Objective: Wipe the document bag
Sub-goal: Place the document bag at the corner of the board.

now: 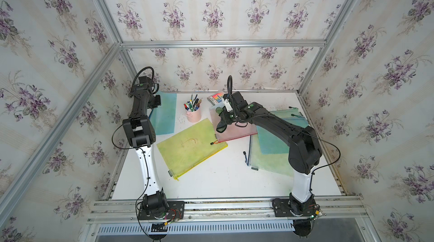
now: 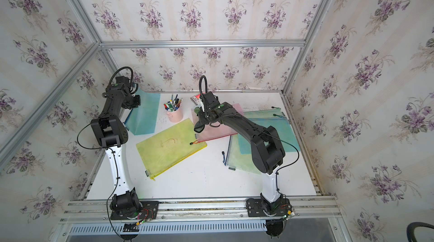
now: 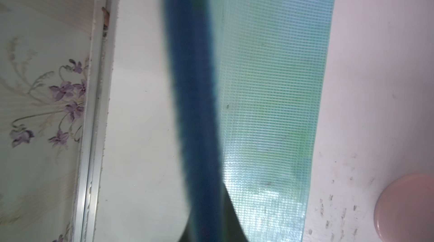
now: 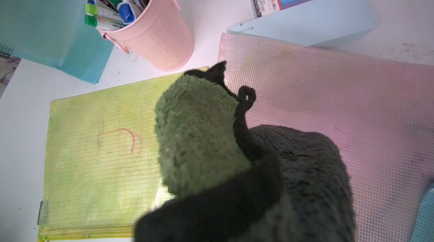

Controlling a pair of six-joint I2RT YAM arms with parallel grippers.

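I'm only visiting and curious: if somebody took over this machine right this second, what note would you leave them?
Right gripper: shut on the green-and-black cloth, over the pink bag edge, beside the yellow bag.
Left gripper: at the blue bag, by its lifted zipper edge; grip unclear.
Done: cloth in hand.
Left: a red mark shows on the yellow bag, probably the one to wipe.

The document bag (image 1: 191, 145) is a yellow-green mesh pouch. It lies flat and diagonal on the counter (image 1: 211, 182), just in front of the pen cup (image 1: 193, 114). A curved red mark (image 1: 191, 141) sits near its centre. The green-and-black cloth (image 1: 222, 125) hangs raised, right of the pen cup.
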